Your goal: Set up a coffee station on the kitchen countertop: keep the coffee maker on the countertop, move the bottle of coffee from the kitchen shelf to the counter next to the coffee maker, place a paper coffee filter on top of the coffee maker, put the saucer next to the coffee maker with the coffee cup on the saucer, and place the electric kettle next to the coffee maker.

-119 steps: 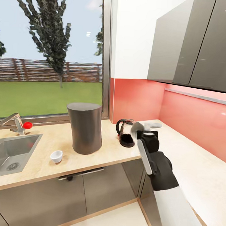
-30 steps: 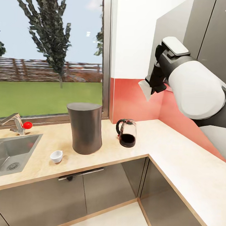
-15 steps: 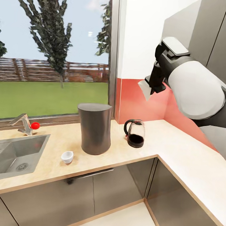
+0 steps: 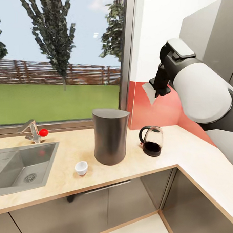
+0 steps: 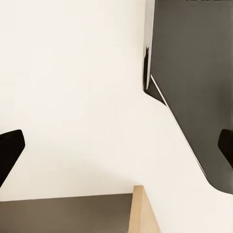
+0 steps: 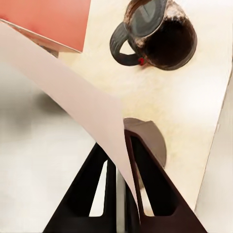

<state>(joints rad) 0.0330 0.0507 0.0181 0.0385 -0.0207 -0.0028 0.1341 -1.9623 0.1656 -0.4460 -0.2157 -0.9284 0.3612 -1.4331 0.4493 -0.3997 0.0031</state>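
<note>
Holding the paper coffee filter (image 4: 149, 92) pinched between its dark fingers, the right pincer (image 4: 157, 88) hangs high above the counter (image 4: 60, 154), up near the red backsplash (image 4: 147, 107) and the grey wall cupboard (image 4: 208, 35). In the right wrist view the white sheet (image 6: 73, 97) runs edge-on down into the closed fingers (image 6: 150, 194), so the grip looks secure.

Everything turns on where the coffee maker (image 4: 110, 135) lies from that pincer: in the head view it stands at about 7 o'clock from the filter, well below it and well apart. Its flat top faces straight up, so the filter probably wants to come down level onto that top rather than corner first. The right arm is plainly the one placed for this.

Just beside the coffee maker, at its 3 o'clock, stands the electric kettle (image 4: 152, 140), which the right wrist view catches from above (image 6: 160, 36). The coffee cup (image 4: 81, 168) rests on the bare counter at the maker's 8 o'clock, near the sink (image 4: 12, 166).

The left pincer (image 5: 116, 150) faces a white wall and a dark panel, with dark fingertips (image 5: 9, 150) at either side of its view, spread wide and holding nothing.
</note>
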